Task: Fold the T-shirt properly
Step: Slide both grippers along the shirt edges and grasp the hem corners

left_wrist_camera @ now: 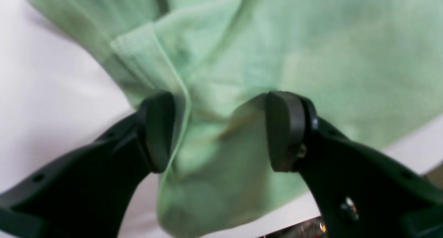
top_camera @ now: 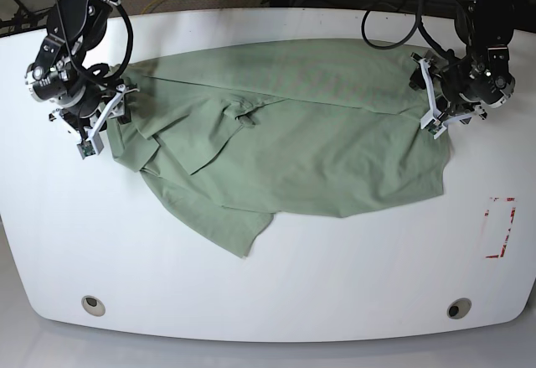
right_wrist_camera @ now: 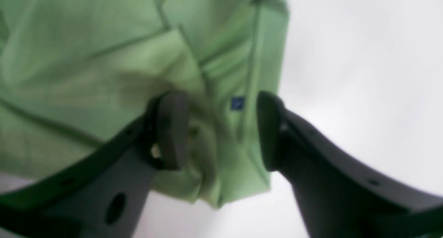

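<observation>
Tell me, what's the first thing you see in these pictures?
A big pale green T-shirt lies rumpled across the middle of the white table, one sleeve poking toward the front edge. At each end of it sits a black robot arm: the left pincer and the right pincer both gape open over the cloth. A tiny dark blue label shows between the right pincer's pads.

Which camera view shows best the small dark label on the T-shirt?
The right wrist view: the small dark label sits on the T-shirt, in the gap of the open right gripper. The left wrist view shows only plain fabric; in the base view the label cannot be made out.
</observation>
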`<action>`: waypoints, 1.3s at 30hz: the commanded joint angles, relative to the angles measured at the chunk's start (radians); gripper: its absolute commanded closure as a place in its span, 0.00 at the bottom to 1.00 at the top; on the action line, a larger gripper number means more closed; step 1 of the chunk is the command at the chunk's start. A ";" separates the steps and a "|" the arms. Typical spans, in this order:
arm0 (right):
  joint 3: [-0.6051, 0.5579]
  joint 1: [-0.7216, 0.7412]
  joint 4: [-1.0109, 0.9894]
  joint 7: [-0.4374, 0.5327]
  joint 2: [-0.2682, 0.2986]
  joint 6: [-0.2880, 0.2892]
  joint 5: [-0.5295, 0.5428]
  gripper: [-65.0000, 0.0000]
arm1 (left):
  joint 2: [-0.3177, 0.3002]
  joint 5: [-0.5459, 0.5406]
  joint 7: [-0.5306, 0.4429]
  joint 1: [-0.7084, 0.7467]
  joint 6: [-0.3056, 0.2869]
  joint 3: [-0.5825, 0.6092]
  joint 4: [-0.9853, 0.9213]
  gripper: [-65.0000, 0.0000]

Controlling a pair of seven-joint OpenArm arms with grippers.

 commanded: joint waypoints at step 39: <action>-0.269 0.465 -0.847 0.381 0.047 -0.001 0.006 0.60 | 0.022 0.020 0.015 -0.068 -0.001 -0.082 0.204 0.40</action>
